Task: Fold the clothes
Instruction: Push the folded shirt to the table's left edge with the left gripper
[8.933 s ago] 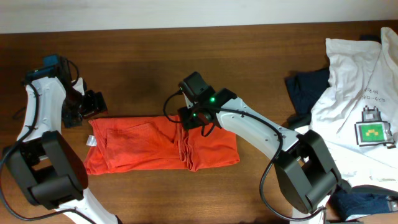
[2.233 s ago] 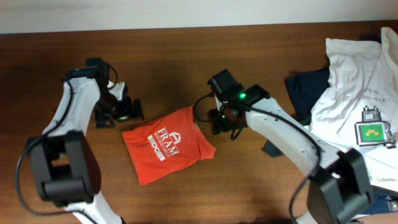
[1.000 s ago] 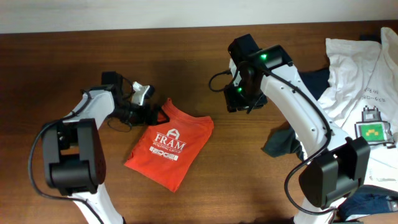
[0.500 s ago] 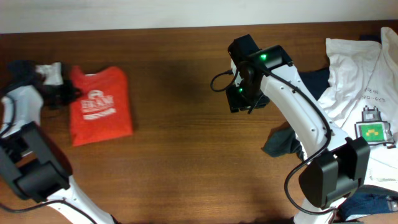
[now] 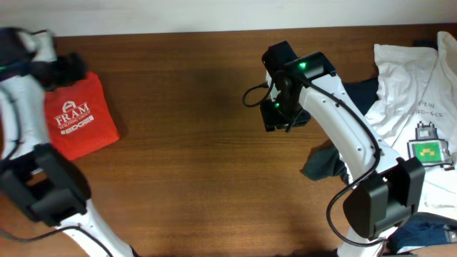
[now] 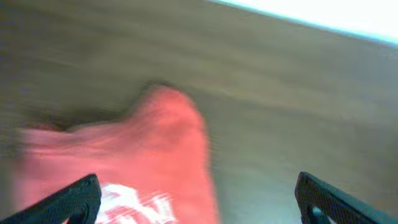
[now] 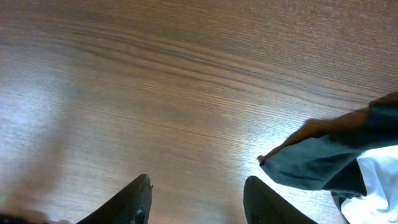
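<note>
Right gripper [image 7: 198,191], jaws half open and empty over the table [image 5: 193,143], is nearer the unfolded pile, a navy piece [image 7: 323,162] just to its right before the white T-shirt [image 5: 407,93], while the left gripper [image 6: 196,186], fully spread and empty, hangs by the folded red shirt [image 5: 77,121] far left.

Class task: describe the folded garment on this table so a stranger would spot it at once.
On the brown wooden table, look to the far left end in the overhead view. A red-orange T-shirt lies there, folded into a neat rectangle. Unlike the white T-shirt and navy pieces heaped at the right end, it shows white printed lettering.
</note>
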Action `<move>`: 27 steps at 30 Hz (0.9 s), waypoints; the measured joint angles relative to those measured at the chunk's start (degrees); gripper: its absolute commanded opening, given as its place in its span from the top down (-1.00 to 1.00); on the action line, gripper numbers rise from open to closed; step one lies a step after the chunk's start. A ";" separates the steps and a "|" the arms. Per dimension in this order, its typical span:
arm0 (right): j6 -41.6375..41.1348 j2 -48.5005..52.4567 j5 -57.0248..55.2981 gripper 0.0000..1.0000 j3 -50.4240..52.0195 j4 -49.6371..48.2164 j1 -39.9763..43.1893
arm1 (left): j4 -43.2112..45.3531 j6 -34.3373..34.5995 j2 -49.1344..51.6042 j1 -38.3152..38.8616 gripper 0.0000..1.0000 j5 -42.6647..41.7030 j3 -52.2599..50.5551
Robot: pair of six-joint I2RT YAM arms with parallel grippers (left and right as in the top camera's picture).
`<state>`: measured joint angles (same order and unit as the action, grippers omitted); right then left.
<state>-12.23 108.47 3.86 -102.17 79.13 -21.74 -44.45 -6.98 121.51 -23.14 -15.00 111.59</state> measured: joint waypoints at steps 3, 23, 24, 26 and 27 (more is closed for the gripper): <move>-0.04 -0.02 0.00 -0.04 0.00 0.42 0.00 | -8.61 0.24 0.46 10.51 -0.98 4.61 -2.12; -1.20 -0.04 1.11 -0.70 0.00 1.25 0.26 | -11.91 3.63 3.30 11.89 -0.98 15.89 -20.37; -1.29 -0.04 3.48 -0.72 0.00 0.37 1.22 | -11.91 3.13 3.19 16.68 -0.98 15.58 -20.37; -1.38 -0.04 7.48 -0.72 0.00 -0.26 5.77 | -15.54 2.69 3.10 22.03 -0.98 14.99 -19.91; -1.36 -0.04 8.26 -0.72 0.00 0.74 8.26 | -16.35 2.67 3.10 23.17 -0.98 15.08 -19.87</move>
<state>-13.58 108.42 12.12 -102.17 79.88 -13.47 -60.80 -4.32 124.62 0.03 0.08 91.72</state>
